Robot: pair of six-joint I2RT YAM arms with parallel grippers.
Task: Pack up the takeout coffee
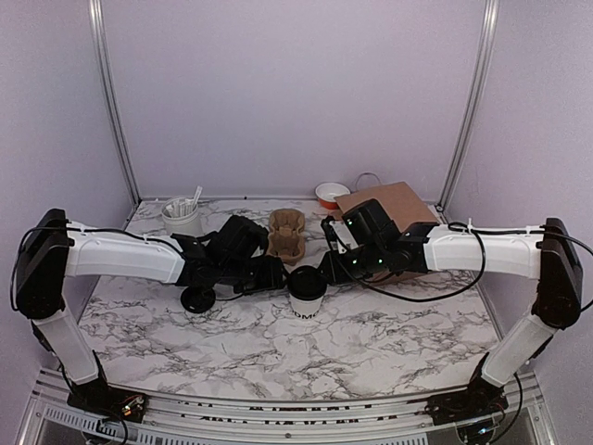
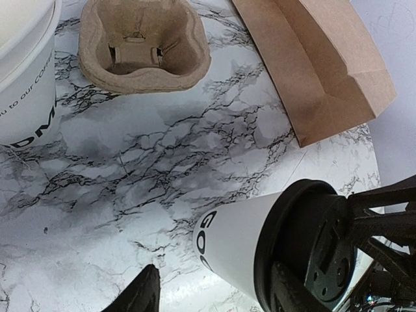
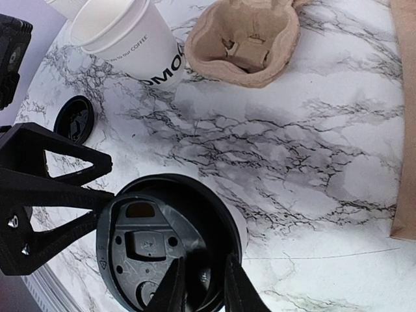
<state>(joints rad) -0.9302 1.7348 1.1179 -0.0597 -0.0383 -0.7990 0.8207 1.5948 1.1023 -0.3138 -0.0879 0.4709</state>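
Seating black lid [image 3: 149,240] looks like the step. The takeout coffee [image 1: 306,302] stands at 6 o'clock of pulp tray [image 1: 286,234]. Right gripper [image 3: 203,268] appears nipped on the lid rim. Left gripper [image 1: 277,276] straddles the cup from 9 o'clock (grip can't be told). Press level: the thin tapered paper wall buckles and the glossy plastic slips.

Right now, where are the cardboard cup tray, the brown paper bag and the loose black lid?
cup tray [image 2: 156,81], left wrist view, its near rim.
paper bag [image 1: 394,197], overhead view, its flat face.
loose lid [image 3: 75,118], right wrist view, its centre.
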